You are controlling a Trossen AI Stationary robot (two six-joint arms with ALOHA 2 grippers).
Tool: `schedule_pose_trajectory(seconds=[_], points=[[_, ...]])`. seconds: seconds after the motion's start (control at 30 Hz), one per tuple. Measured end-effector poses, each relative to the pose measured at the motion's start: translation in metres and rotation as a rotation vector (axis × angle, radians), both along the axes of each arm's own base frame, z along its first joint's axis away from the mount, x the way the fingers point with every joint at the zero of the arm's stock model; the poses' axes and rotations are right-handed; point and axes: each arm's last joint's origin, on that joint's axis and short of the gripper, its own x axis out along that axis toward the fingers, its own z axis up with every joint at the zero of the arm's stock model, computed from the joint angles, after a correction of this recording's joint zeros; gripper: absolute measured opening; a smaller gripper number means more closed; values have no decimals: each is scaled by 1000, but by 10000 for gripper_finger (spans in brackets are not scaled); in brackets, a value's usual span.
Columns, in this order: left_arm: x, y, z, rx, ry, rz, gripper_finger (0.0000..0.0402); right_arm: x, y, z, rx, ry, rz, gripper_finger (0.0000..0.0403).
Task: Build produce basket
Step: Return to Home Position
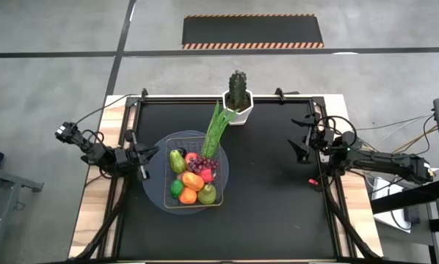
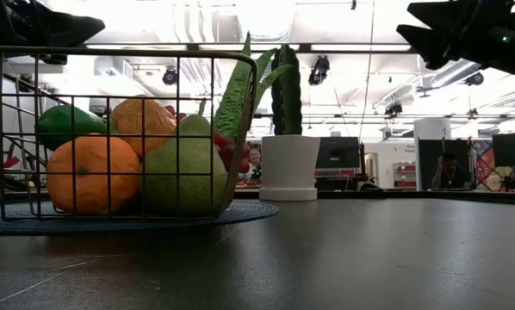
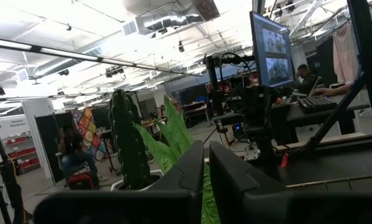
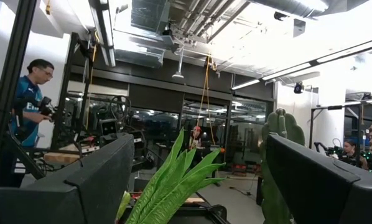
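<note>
**Location.** The basket (image 2: 120,52) stands on a grey-blue disc (image 1: 155,187) at 9 o'clock of the dark surface (image 1: 278,205), and it is loaded. Oranges (image 2: 89,172), a green pear (image 2: 184,176), purple grapes (image 1: 205,165) and red pieces are heaped inside. A long leafy stalk (image 1: 213,132) leans out over the rim toward 1 o'clock, reaching close to the white cactus pot (image 1: 238,106) at 12 o'clock.

**Grippers.** The left gripper (image 1: 152,155) hovers at 9 o'clock of the basket, just beside the disc. Its fingers (image 3: 186,177) are narrow with only a slit between them, and they hold nothing. The right gripper (image 1: 299,138) hangs at 3 o'clock, well apart from the basket, with its fingers (image 4: 99,180) spread wide and empty.

**Handling, as judged.**
- The wire frame looks stiff and light, and the top rim wire is the soundest place to take hold.
- The mesh sides would admit a finger, but it could snag there.
- The fruit appears hard, smooth and rounded, so it is likely light but slippery and prone to rolling. It is best pinched across the widest part.
- The stalk looks pliable and top-heavy. It should be gripped low on the stem, because tilting the basket could tip it out.

**Markings.** No brand, label or legible writing was found on the basket, produce or pot. The monitors in the room beyond show content too small to read.
</note>
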Motion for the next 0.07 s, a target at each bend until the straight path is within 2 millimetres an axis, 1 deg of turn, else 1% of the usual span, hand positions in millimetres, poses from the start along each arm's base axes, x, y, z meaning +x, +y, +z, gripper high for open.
schedule_pose_trajectory(seconds=[0.07], points=[[0,0,0,0,0,0,8,0,0,0,0,0,0,348]])
